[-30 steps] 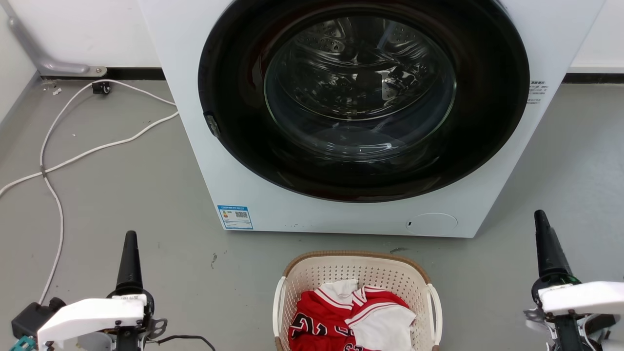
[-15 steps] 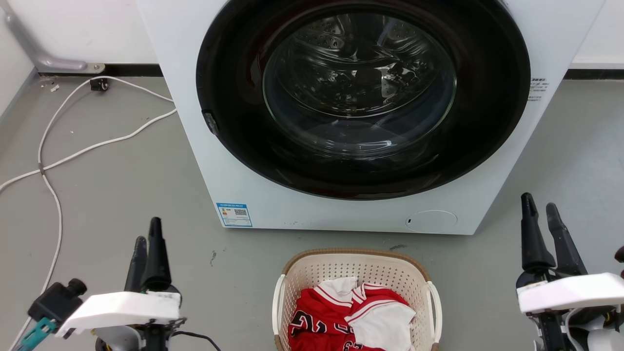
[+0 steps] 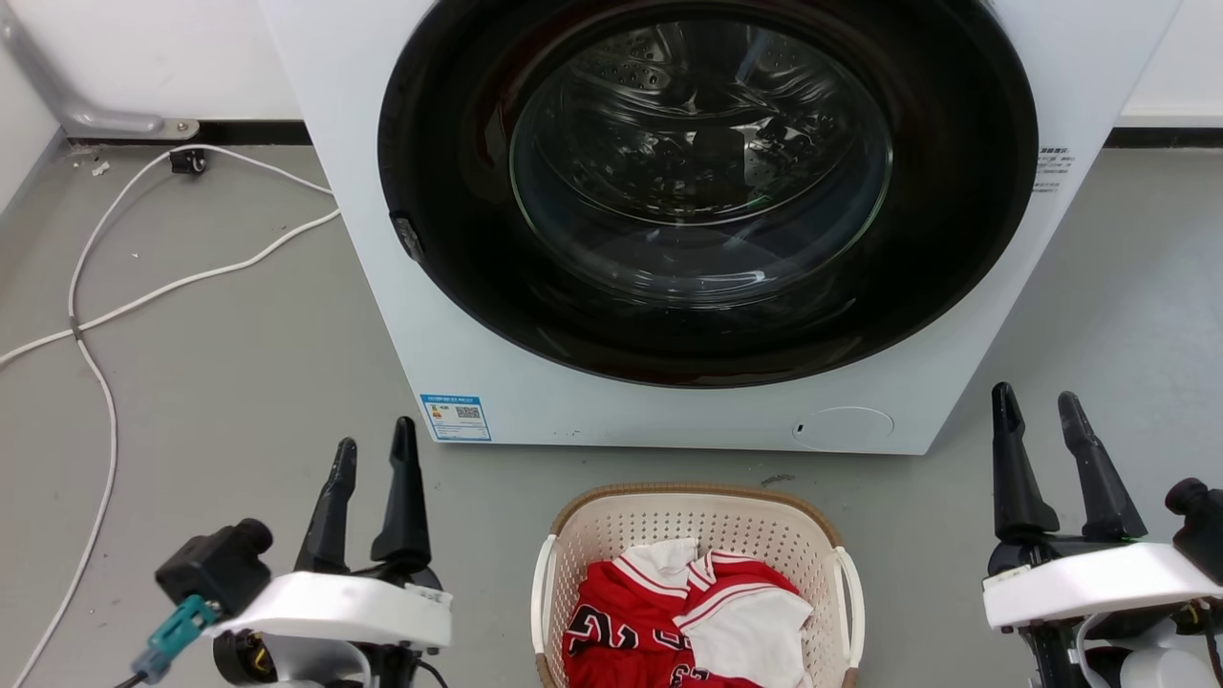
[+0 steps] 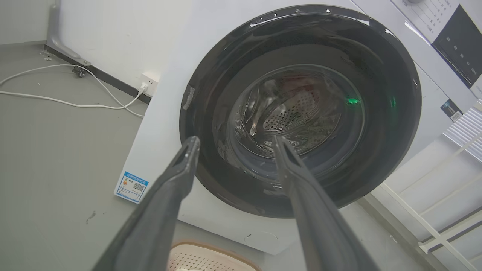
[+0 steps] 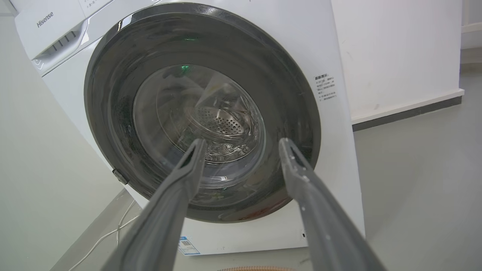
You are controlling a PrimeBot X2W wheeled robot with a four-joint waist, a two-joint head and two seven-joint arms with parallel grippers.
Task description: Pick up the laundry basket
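- Cream plastic, bottom centre of the head view: the laundry basket [image 3: 697,524] sits on the grey floor [image 3: 239,382], just in front of the washing machine [image 3: 459,344], with a red-and-white jersey [image 3: 631,621] heaped inside it.
- The left gripper [image 3: 375,435] hangs off to the basket's left, clear of its white handle. Its two dark prongs are spread and there's nothing between them.
- Over on the other side, the right gripper [image 3: 1035,395] is well apart from the basket. It's parted too, and empty.
- A white cable [image 3: 143,298] snakes across the floor at far left.
- On to the left wrist view: both fingers [image 4: 177,177] are splayed wide and aimed at the machine's round dark door [image 4: 376,113]. A slice of the basket's perforated wall and brown rim peeks in at the bottom edge, low between them.
- Right wrist view now: its fingers [image 5: 180,180] are wide apart, framing the drum glass [image 5: 211,124]. A thin strip of the basket's brown rim shows right at the bottom edge.
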